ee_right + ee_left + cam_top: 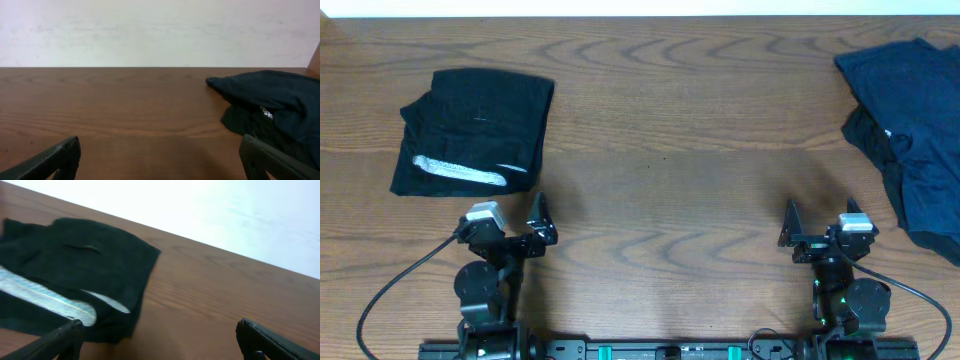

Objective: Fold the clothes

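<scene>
Across the wooden table (660,120), the navy heap (920,110) sprawls unfolded at two o'clock, while the black garment (475,125) sits folded at ten. One down, I'd say. The left gripper (542,225) and right gripper (789,228) hang wide, empty. Next call: the right arm reaches for navy.

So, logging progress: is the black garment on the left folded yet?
Folded: the black garment lies as a compact layered rectangle, pale inner strip showing.

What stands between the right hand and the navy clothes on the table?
Nothing visible. Only bare wooden table lies between the open right hand and the navy clothes, which sit farther back on its right side.
</scene>
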Motion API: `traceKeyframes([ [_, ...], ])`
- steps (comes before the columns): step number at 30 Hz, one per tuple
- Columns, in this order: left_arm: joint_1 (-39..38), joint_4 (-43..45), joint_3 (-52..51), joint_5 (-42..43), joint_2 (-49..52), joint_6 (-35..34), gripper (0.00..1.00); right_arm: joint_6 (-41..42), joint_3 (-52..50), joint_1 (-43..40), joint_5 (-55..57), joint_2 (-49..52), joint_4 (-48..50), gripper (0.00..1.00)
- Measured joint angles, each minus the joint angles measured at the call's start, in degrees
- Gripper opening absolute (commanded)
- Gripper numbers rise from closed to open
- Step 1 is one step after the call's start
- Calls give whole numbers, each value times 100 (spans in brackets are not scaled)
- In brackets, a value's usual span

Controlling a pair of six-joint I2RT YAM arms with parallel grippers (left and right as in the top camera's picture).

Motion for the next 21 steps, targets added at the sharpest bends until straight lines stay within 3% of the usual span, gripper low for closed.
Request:
traceKeyframes([
  [15, -114, -295, -380, -702, -243, 22, 98, 0, 0, 0, 0, 2, 0, 99],
  [21, -170, -452, -337, -688, -514, 435, 98, 0, 0, 0, 0, 2, 0, 99],
])
